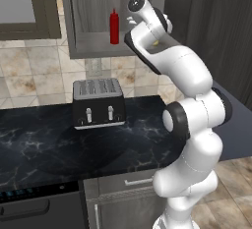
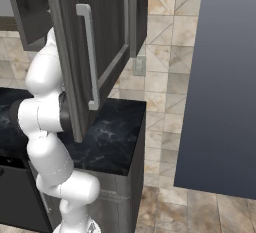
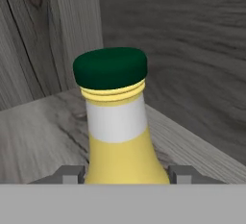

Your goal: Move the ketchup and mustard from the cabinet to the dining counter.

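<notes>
Two squeeze bottles are sitting in the wood-grain cabinet: slim red ketchup and rounded yellow mustard with a domed green cap. Gripper fingers are flanking the mustard's body, seemingly touching; I cannot tell whether they are clamping it.

cabinet shelf: ketchup, mustard upright | worktop: toaster, seemingly alone

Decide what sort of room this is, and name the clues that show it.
Most likely a kitchen: a toaster stands on a black marble worktop, and a wall cabinet holds the ketchup and the mustard.
</notes>
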